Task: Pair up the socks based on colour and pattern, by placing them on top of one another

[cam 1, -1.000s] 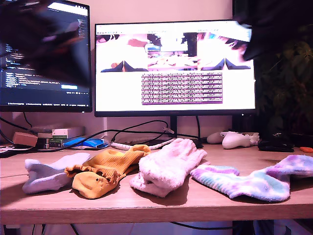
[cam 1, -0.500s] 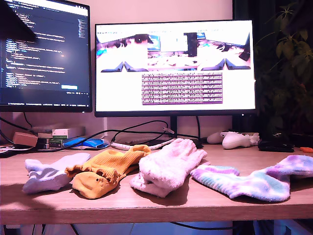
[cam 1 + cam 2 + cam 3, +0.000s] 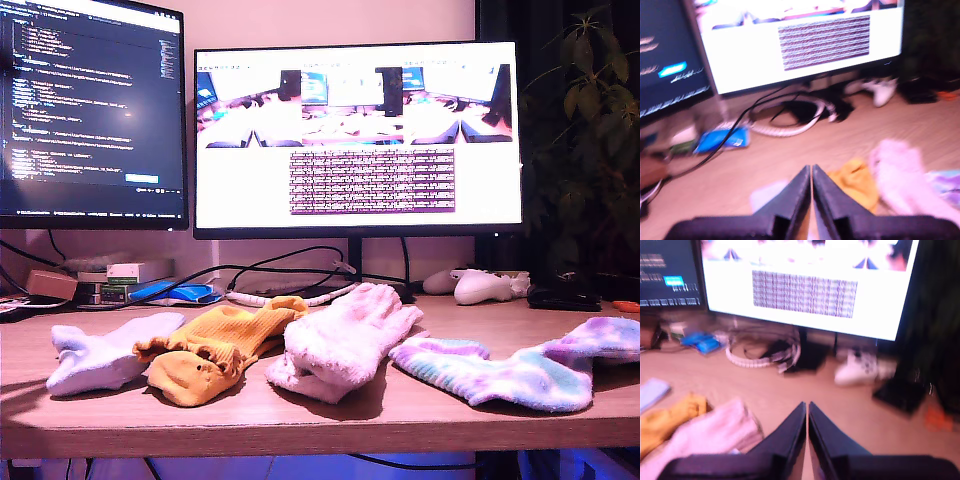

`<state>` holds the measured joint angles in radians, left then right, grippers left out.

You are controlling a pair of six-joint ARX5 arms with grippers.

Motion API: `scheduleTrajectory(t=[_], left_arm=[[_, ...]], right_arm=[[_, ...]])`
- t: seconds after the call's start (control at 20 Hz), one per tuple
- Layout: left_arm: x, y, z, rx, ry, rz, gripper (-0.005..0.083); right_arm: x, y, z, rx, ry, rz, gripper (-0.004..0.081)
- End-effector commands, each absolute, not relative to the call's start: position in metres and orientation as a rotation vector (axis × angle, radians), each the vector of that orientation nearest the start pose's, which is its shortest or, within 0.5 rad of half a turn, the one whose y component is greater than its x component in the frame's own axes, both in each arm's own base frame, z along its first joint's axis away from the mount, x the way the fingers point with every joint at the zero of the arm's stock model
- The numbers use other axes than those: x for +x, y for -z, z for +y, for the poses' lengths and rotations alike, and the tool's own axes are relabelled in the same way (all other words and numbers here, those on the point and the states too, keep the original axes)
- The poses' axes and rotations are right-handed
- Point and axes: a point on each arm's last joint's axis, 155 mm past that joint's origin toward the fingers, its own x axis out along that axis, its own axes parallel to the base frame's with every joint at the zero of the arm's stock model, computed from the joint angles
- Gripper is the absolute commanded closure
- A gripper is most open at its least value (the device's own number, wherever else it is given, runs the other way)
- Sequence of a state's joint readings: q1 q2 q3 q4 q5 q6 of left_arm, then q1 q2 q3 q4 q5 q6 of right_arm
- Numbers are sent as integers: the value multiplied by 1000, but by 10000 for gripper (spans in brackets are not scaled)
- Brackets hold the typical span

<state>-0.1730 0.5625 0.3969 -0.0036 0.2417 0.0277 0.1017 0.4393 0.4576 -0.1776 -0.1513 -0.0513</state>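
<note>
Four socks lie in a row on the desk. From the exterior view's left they are a lavender-white sock point(image 3: 100, 358), a mustard-orange sock point(image 3: 215, 345), a fluffy pink sock point(image 3: 345, 340) and a tie-dye sock point(image 3: 520, 365). Neither arm shows in the exterior view. My first gripper point(image 3: 811, 168) is shut and empty, hovering above the lavender-white sock point(image 3: 769, 194), with the mustard sock point(image 3: 857, 182) and pink sock point(image 3: 902, 172) beyond. My second gripper point(image 3: 806, 404) is also shut and empty, raised beside the pink sock point(image 3: 715, 432); the mustard sock point(image 3: 667, 417) lies further off.
Two monitors point(image 3: 357, 135) stand at the back of the desk point(image 3: 320, 420), with a cable coil point(image 3: 290, 295) under them. A white game controller point(image 3: 480, 285) rests at the exterior view's back right, near a dark plant point(image 3: 590, 150). Small boxes point(image 3: 130, 272) sit at the back left.
Dark blurred arm shapes that filled the exterior view's top corners a second ago have moved out of that view. The socks have not moved.
</note>
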Motion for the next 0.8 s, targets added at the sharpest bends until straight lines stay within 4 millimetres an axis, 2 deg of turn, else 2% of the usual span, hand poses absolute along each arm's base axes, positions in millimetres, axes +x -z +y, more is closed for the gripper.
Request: scheduleTrajectory(t=[0.0, 0.1, 0.15, 0.25, 0.4, 0.75], left_arm=[[279, -219, -87, -2, 392, 140, 793], [280, -222, -75, -9, 351, 113, 793], [280, -226, -72, -11, 344, 98, 793], [279, -236, -69, -17, 349, 58, 793], [281, -242, -63, -16, 335, 30, 793], [279, -219, -53, -13, 293, -12, 793]], right_arm=[[264, -243, 46, -14, -202, 111, 781], [259, -249, 39, 2, -168, 72, 781], [259, -245, 37, 2, -158, 70, 781], [260, -248, 38, 19, -158, 32, 781], [263, -258, 37, 1, -155, -53, 781], [264, -259, 38, -22, -158, -98, 781]])
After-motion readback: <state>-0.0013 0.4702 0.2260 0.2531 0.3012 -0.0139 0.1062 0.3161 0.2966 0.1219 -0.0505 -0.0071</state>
